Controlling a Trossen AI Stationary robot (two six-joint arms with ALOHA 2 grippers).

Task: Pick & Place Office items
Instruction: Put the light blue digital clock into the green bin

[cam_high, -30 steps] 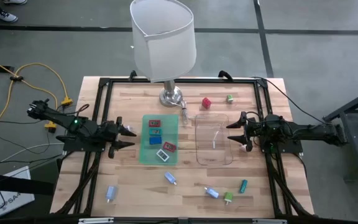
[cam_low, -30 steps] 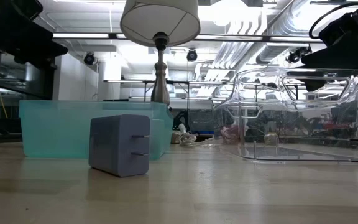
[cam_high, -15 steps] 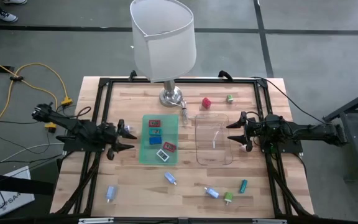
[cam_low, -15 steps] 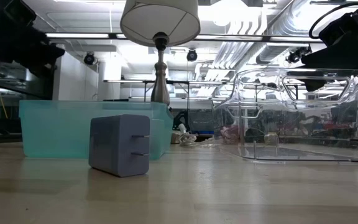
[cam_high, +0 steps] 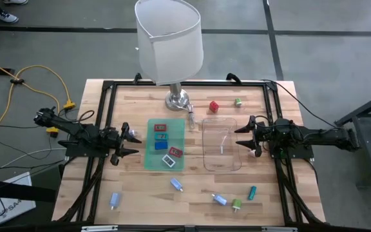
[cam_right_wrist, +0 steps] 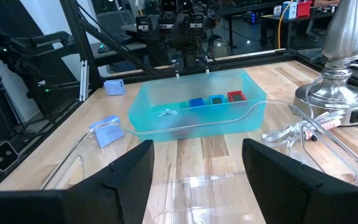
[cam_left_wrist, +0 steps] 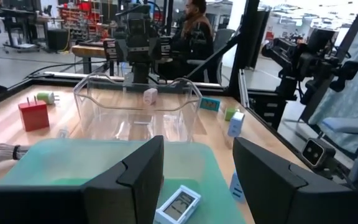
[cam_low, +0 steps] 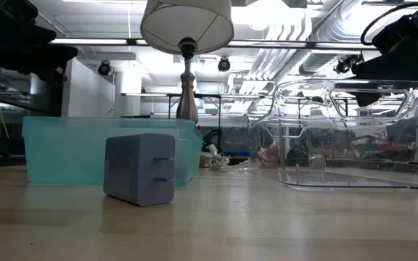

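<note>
The office items are small coloured pieces. Several lie in the green translucent tray (cam_high: 165, 145): a red one (cam_high: 160, 127), a teal one (cam_high: 161, 136), a blue one (cam_high: 160, 145). Others lie loose on the table: a red block (cam_high: 214, 106), a green piece (cam_high: 237, 102), a light blue one (cam_high: 177, 185) and a teal one (cam_high: 252, 192). My left gripper (cam_high: 136, 142) stands open at the green tray's left side. My right gripper (cam_high: 238, 136) stands open at the right side of the clear plastic tray (cam_high: 221, 145). Neither has anything between its fingers.
A lamp with a white shade (cam_high: 169, 45) stands on a metal base (cam_high: 178, 100) at the table's far side, behind the trays. More light blue pieces (cam_high: 114, 200) (cam_high: 219, 199) and a green one (cam_high: 236, 205) lie near the front edge. A black frame (cam_high: 108, 87) borders the table.
My left gripper has sunk a little, still open beside the green tray's left side. My right arm and the pieces have kept still.
</note>
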